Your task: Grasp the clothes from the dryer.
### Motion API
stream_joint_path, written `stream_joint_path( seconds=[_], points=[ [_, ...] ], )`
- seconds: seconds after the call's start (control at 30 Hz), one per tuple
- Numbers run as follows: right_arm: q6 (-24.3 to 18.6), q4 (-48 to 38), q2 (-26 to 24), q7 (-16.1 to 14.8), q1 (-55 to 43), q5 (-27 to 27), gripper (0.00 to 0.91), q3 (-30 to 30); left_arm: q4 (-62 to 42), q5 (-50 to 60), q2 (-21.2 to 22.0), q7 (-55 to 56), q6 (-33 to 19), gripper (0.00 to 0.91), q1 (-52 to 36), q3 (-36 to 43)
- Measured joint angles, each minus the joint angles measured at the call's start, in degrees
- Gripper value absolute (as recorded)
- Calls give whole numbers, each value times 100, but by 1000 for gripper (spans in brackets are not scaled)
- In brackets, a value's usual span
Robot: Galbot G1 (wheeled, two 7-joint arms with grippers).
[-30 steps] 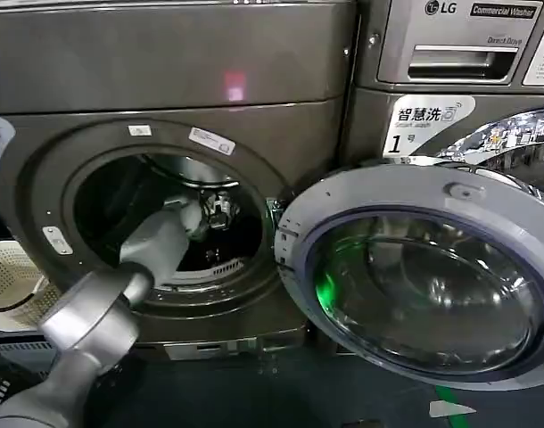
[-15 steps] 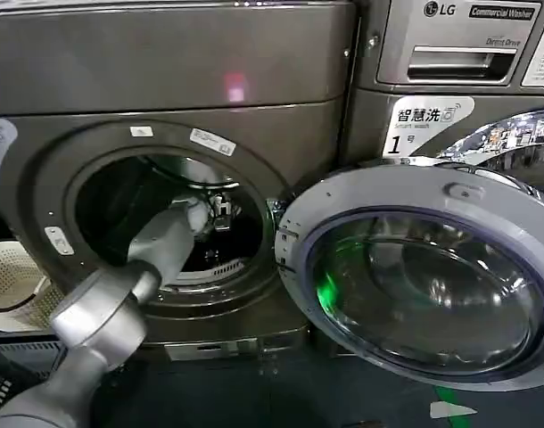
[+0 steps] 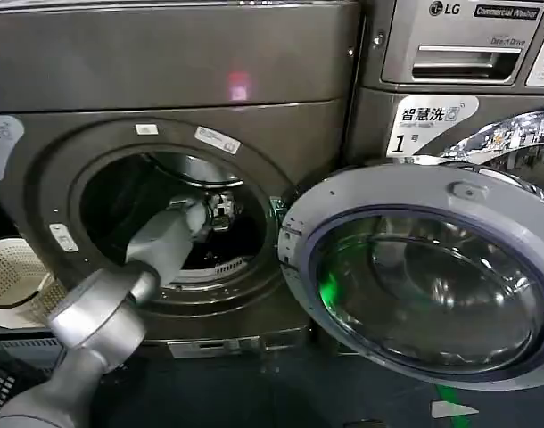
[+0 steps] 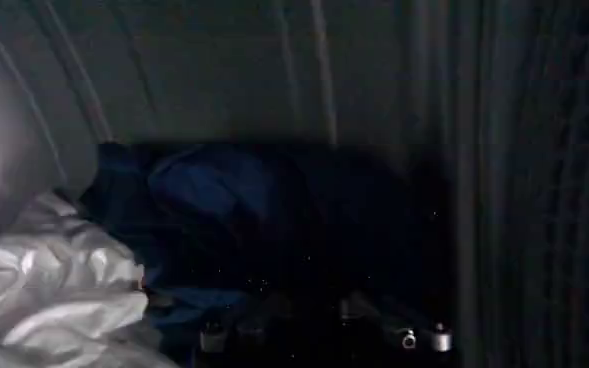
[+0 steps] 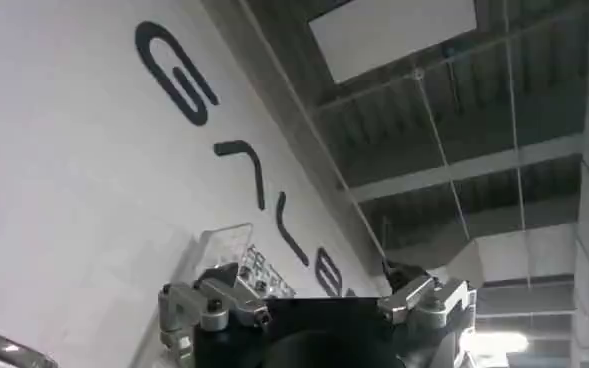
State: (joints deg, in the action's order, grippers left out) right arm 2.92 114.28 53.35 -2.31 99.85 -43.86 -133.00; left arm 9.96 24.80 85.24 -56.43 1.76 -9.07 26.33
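Dim drum interior (image 4: 394, 90) in the left wrist view; glare on door glass (image 3: 424, 294).

Head camera faces the dryer (image 3: 165, 116); left wrist camera looks inside it.

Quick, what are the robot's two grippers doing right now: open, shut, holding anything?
Left gripper: inside the dark grey-bronze dryer's steel drum, near the navy and white fabric clothes; cannot be told.
Right gripper: jaws open, holding nothing, pointing up toward the ceiling.
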Motion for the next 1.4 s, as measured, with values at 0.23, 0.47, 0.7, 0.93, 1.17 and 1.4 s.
stream_joint_path(
  seconds=[0.23,0.47,0.7,0.93,1.17,1.4],
  points=[
    [0,61,18,6,-15,8,907,35,274,-454,-109,154,125,0,17,-585],
    [0,88,20,6,1,11,907,31,677,-1116,-192,500,271,0,117,-1366],
    [0,108,6,7,32,11,907,8,1035,-1901,-180,1117,385,0,366,-2180],
    [-1,108,-10,11,48,14,907,9,1354,-2774,-44,2056,332,0,616,-3130],
    [3,77,-24,1,45,12,907,9,1855,-3395,47,3171,29,0,984,-3984],
    [-41,91,-33,-59,4,3,907,36,2959,-3681,48,4454,-301,0,1634,-4577]
  ],
)
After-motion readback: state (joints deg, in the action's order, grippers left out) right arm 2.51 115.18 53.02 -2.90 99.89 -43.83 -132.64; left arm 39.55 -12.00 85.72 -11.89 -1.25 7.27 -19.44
